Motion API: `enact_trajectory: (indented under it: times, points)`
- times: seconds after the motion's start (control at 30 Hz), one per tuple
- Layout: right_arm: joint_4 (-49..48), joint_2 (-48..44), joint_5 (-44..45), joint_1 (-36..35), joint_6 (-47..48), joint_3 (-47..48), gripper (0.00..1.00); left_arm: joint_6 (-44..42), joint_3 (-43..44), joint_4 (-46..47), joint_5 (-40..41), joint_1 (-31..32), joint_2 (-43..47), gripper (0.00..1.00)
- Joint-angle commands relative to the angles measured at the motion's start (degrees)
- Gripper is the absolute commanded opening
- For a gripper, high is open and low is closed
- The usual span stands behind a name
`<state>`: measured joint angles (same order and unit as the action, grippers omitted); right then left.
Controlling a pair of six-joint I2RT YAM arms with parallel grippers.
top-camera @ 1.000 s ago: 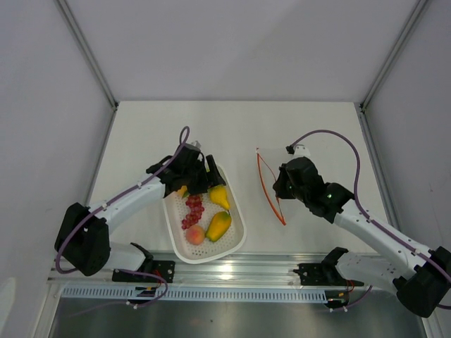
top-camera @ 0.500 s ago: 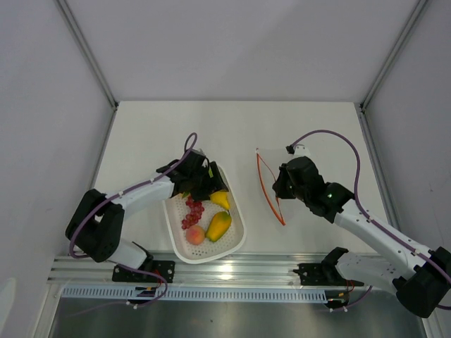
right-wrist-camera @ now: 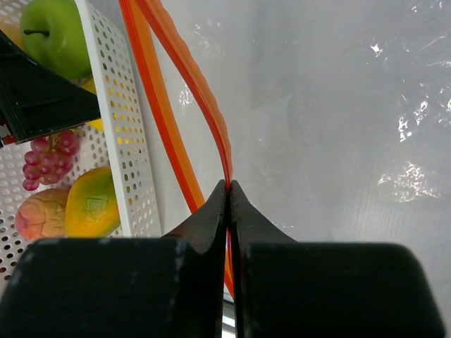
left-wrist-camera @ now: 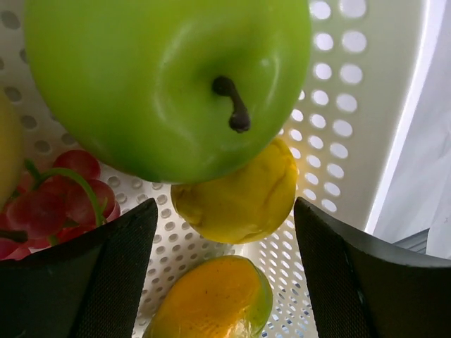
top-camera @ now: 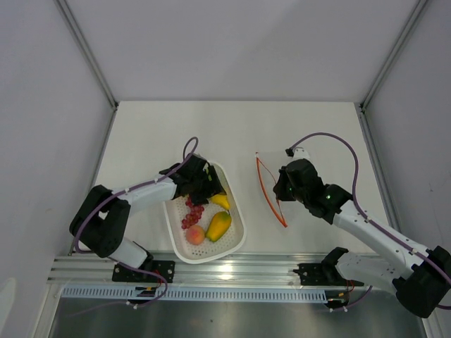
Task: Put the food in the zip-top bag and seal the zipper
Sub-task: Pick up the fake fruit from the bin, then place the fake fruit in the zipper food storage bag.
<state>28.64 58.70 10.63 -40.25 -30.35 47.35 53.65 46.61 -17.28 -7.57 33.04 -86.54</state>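
Note:
The green apple (left-wrist-camera: 162, 77) lies in the white basket (left-wrist-camera: 366, 84), touching the yellow pear (left-wrist-camera: 239, 190), with the mango (left-wrist-camera: 211, 296) and the dark red grapes (left-wrist-camera: 49, 204) beside them. My left gripper (left-wrist-camera: 225, 282) is open and empty just above this fruit; from above (top-camera: 204, 186) it hides the apple. The peach (top-camera: 196, 234) lies at the basket's near end. I do not see the orange. My right gripper (right-wrist-camera: 227, 186) is shut on one red-orange zipper strip (right-wrist-camera: 190, 77) of the clear bag (right-wrist-camera: 338, 141), whose mouth gapes open (top-camera: 266, 184).
The white perforated basket (top-camera: 239, 229) stands left of centre, its long side close to the bag's mouth. The bag lies on the table under my right gripper (top-camera: 282, 191). Bare tabletop lies beyond both arms; grey walls enclose the table.
My left gripper has dropped lower into the basket and shifted slightly nearer, its elbow folding in. My right gripper still holds the zipper strip in nearly the same place.

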Motion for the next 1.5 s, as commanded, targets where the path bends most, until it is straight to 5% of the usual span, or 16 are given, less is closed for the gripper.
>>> enact_trajectory:
  times: [0.0,0.17,0.4,0.63,0.77,0.9,1.07,1.27,1.47]
  points:
    - [-1.57,-0.42,-0.17,0.26,0.73,-0.59,0.0,1.9,-1.43,2.07,3.0,0.27,0.84,0.78]
    - [-1.66,-0.86,-0.26,0.35,0.64,-0.68,0.0,1.81,-1.79,2.16,4.94,0.27,0.59,0.73]
    - [-1.4,-1.22,-0.88,0.35,0.2,-0.6,0.0,1.46,-2.75,3.3,4.84,0.27,1.63,0.39]
    - [-1.31,-1.92,-2.28,0.26,-0.41,-0.07,0.0,-0.74,-4.34,-1.87,9.5,0.8,11.82,0.2]
    - [-2.01,-1.39,-4.04,0.0,-1.46,0.02,0.0,-3.11,-4.25,-5.48,10.65,2.2,23.04,0.0]
    - [-2.01,-0.52,-5.36,-0.97,-2.17,1.16,0.0,-5.3,-3.9,-6.37,10.13,4.75,32.91,0.01]
    - [-1.4,0.36,-5.27,-3.43,-2.87,3.01,0.0,-7.06,-6.62,5.57,-1.45,8.09,40.48,0.0]
    - [-2.01,1.77,-9.04,-6.24,-3.93,4.85,0.0,-10.66,-6.8,19.27,-9.91,14.42,38.12,0.01]
    - [-0.87,1.95,-8.87,-10.54,-4.89,6.26,0.0,-12.42,-5.22,24.66,-8.87,19.87,33.73,0.01]
